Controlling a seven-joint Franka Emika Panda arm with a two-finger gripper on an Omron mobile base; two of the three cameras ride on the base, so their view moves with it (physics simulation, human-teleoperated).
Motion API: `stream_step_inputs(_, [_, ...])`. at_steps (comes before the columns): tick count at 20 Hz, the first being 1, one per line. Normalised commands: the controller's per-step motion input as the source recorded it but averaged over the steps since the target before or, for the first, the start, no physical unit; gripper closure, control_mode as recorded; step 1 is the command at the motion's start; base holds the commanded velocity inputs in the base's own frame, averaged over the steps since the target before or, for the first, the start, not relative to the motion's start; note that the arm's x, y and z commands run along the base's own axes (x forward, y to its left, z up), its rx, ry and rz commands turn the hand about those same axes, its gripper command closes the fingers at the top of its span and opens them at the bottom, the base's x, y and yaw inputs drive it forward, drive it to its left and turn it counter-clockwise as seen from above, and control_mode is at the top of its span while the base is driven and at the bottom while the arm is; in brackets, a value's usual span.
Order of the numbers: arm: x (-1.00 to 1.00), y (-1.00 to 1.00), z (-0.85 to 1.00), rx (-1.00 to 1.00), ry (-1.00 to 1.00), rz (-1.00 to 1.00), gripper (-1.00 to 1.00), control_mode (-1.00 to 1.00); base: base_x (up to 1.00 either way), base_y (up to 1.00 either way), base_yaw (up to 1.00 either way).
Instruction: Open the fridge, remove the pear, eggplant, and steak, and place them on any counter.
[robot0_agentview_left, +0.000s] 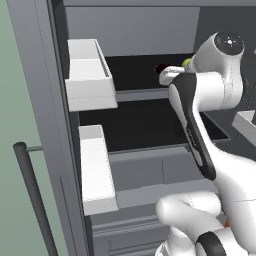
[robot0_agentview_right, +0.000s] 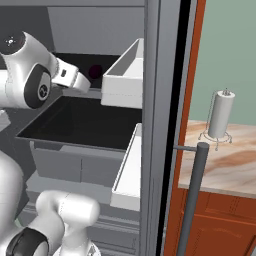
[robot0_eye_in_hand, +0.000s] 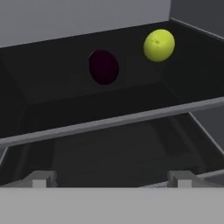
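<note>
The fridge (robot0_agentview_left: 45, 125) stands open, and the pear (robot0_eye_in_hand: 159, 44) and eggplant (robot0_eye_in_hand: 103, 66) sit side by side at the back of its upper shelf. The pincer (robot0_eye_in_hand: 111, 178), spread wide and empty, faces them from in front of the shelf, seemingly lining up a reach.

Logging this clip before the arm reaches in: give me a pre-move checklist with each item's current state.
1. Tall dark grey fridge doors open: ok, the shelves are exposed.
2. Small round yellow-green pear in sight on the upper shelf: ok.
3. Glossy dark purple eggplant in sight, apart from the pear: ok.
4. Steak located: cannot tell.
5. Jaws of the gripper open and empty: ok, the tips stand wide apart.
6. Beige marble-look counter has free space beside the paper towel holder: ok.
</note>
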Motion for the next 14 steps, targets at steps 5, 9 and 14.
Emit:
stream_step_inputs(5, [0.78,0.00,0.03,0.00,0.06,0.00,-1.00,-1.00,0.00,0.00,0.00])
stream_step_inputs(9, [0.83,0.00,0.00,0.00,0.05,0.00,-1.00,-1.00,0.00,0.00,0.00])
stream_step_inputs(14, [0.82,0.00,-0.09,-0.01,0.01,0.00,-1.00,-1.00,0.00,0.00,0.00])
